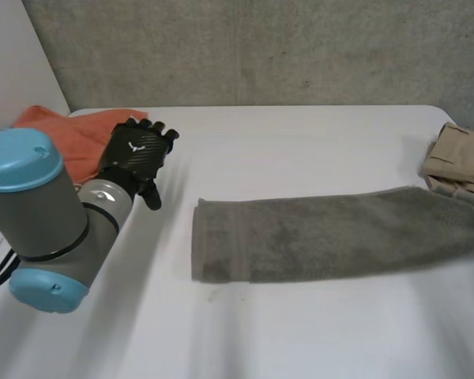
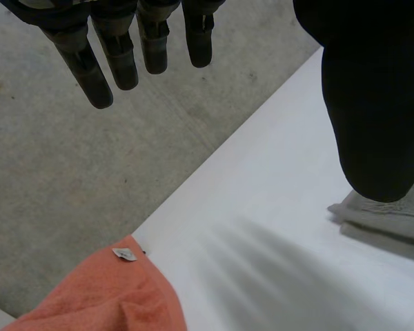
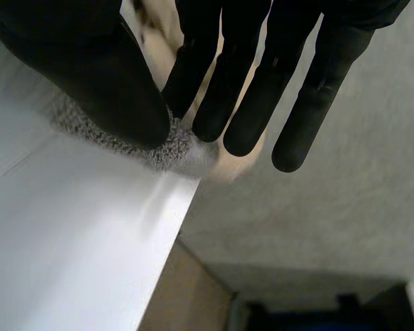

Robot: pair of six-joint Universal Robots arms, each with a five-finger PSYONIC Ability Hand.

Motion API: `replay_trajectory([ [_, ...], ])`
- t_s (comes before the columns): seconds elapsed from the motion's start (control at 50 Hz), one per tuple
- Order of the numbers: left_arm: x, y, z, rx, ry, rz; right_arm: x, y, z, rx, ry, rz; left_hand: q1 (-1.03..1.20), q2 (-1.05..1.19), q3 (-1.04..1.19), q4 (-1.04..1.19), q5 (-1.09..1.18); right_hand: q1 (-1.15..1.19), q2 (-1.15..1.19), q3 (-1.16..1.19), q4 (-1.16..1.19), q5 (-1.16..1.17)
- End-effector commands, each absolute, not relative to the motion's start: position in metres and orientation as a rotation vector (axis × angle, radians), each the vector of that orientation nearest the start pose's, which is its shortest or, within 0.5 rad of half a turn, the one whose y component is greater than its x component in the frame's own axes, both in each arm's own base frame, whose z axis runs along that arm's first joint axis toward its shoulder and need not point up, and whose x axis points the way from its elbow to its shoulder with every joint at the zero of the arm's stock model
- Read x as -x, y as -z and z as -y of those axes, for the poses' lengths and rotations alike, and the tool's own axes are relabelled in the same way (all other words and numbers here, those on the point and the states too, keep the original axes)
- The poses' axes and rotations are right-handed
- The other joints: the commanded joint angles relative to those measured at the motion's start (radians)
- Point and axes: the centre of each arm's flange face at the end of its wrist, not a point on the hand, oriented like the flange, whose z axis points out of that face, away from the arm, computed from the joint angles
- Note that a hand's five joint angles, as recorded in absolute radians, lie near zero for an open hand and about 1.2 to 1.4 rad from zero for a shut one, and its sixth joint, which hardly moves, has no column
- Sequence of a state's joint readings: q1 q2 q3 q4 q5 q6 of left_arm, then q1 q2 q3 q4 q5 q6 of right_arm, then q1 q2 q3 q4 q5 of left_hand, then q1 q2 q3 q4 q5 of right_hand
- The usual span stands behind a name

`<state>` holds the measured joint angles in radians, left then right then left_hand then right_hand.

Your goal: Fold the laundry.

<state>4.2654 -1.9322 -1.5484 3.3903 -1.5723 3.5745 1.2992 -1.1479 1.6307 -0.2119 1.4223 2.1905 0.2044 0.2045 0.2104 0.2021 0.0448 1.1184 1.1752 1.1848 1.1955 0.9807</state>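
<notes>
Plainly, the grey towel (image 1: 324, 233) lies as a long folded strip across the bench (image 1: 300, 150), from the centre out to 3 o'clock. There the right hand (image 3: 90, 69) appears to pinch its end between thumb and straight fingers (image 3: 228, 96), right at the bench's edge. The left hand (image 1: 136, 154) hovers at 9 o'clock, fingers spread and holding nothing, near the orange cloth (image 1: 75, 138) at 10 o'clock. The pinch looks shallow: a quick pull could slip it, or drag the strip askew into the beige stack (image 1: 460, 162) at 2 o'clock.
</notes>
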Motion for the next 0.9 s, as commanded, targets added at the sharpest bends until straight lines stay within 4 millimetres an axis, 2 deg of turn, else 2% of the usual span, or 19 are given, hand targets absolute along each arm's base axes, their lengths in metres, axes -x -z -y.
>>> replay_trajectory([
  [0.02,0.268,-0.223,0.273,-0.951,2.13,-2.106,-0.177,-0.19,0.353,-1.224,-1.766,1.664,-0.03,-0.03,-0.036,-0.028,-0.045,0.278,0.221,0.211,0.201,0.241],
  [0.08,0.265,-0.227,0.271,-0.924,2.148,-2.115,-0.226,-0.195,0.326,-1.379,-1.917,1.519,-0.03,-0.03,-0.036,-0.028,-0.045,0.278,0.221,0.211,0.201,0.241],
  [0.1,0.265,-0.228,0.27,-0.913,2.155,-2.125,-0.259,-0.197,0.304,-1.49,-2.017,1.425,-0.03,-0.03,-0.036,-0.028,-0.045,0.278,0.221,0.211,0.201,0.241],
  [0.16,0.264,-0.229,0.268,-0.895,2.168,-2.14,-0.301,-0.194,0.267,-1.655,-2.14,1.301,-0.03,-0.03,-0.036,-0.028,-0.045,0.278,0.221,0.211,0.201,0.241],
  [0.18,0.263,-0.229,0.267,-0.885,2.172,-2.15,-0.323,-0.186,0.244,-1.757,-2.191,1.246,-0.03,-0.03,-0.036,-0.028,-0.045,0.278,0.221,0.211,0.201,0.241],
  [0.24,0.264,-0.229,0.266,-0.881,2.175,-2.159,-0.355,-0.148,0.206,-1.975,-2.18,1.246,-0.03,-0.03,-0.036,-0.028,-0.045,0.278,0.221,0.211,0.201,0.241],
  [0.32,0.264,-0.226,0.264,-0.893,2.165,-2.17,-0.372,-0.115,0.177,-2.16,-2.082,1.28,-0.03,-0.03,-0.036,-0.028,-0.045,0.278,0.221,0.211,0.201,0.241],
  [0.34,0.266,-0.225,0.262,-0.899,2.165,-2.172,-0.372,-0.113,0.174,-2.175,-2.06,1.299,-0.03,-0.03,-0.036,-0.028,-0.045,0.278,0.221,0.211,0.201,0.241],
  [0.38,0.266,-0.225,0.263,-0.901,2.168,-2.17,-0.366,-0.114,0.176,-2.153,-2.011,1.362,-0.03,-0.03,-0.036,-0.028,-0.045,-0.727,-0.783,-0.793,-0.804,-0.763],
  [0.4,0.266,-0.225,0.263,-0.901,2.168,-2.17,-0.365,-0.114,0.177,-2.134,-2.005,1.382,-0.03,-0.03,-0.036,-0.028,-0.045,-0.944,-1.001,-1.01,-1.021,-0.981],
  [0.48,0.268,-0.228,0.263,-0.903,2.181,-2.161,-0.351,-0.142,0.191,-1.912,-2.057,1.534,-0.03,-0.03,-0.036,-0.028,-0.045,-0.944,-1.001,-1.01,-1.021,-0.981],
  [0.5,0.271,-0.229,0.261,-0.912,2.192,-2.155,-0.334,-0.159,0.206,-1.757,-2.086,1.657,-0.03,-0.03,-0.036,-0.028,-0.045,-0.944,-1.001,-1.01,-1.021,-0.981],
  [0.56,0.275,-0.231,0.258,-0.929,2.208,-2.148,-0.299,-0.174,0.231,-1.483,-2.115,1.935,-0.03,-0.03,-0.036,-0.028,-0.045,-0.944,-1.001,-1.01,-1.021,-0.981],
  [0.64,0.282,-0.233,0.253,-0.954,2.223,-2.144,-0.272,-0.158,0.234,-1.351,-1.965,2.273,-0.03,-0.03,-0.036,-0.028,-0.045,-0.944,-1.001,-1.01,-1.021,-0.981],
  [0.72,0.282,-0.228,0.252,-0.966,2.208,-2.158,-0.249,-0.134,0.24,-1.314,-1.714,2.413,-0.03,-0.03,-0.036,-0.028,-0.045,-0.833,-0.889,-0.899,-0.91,-0.869],
  [0.76,0.282,-0.227,0.251,-0.967,2.203,-2.164,-0.239,-0.123,0.248,-1.302,-1.627,2.422,-0.03,-0.03,-0.036,-0.028,-0.045,-0.381,-0.438,-0.448,-0.458,-0.418],
  [0.78,0.282,-0.226,0.25,-0.971,2.198,-2.168,-0.226,-0.116,0.258,-1.281,-1.558,2.39,-0.03,-0.03,-0.036,-0.028,-0.045,0.237,0.181,0.171,0.16,0.201],
  [0.84,0.282,-0.225,0.249,-0.974,2.195,-2.171,-0.212,-0.12,0.279,-1.223,-1.571,2.25,-0.03,-0.03,-0.036,-0.028,-0.045,0.278,0.221,0.211,0.201,0.241],
  [0.9,0.282,-0.224,0.248,-0.975,2.193,-2.172,-0.224,-0.149,0.292,-1.204,-1.758,1.939,-0.03,-0.03,-0.036,-0.028,-0.045,0.278,0.221,0.211,0.201,0.241],
])
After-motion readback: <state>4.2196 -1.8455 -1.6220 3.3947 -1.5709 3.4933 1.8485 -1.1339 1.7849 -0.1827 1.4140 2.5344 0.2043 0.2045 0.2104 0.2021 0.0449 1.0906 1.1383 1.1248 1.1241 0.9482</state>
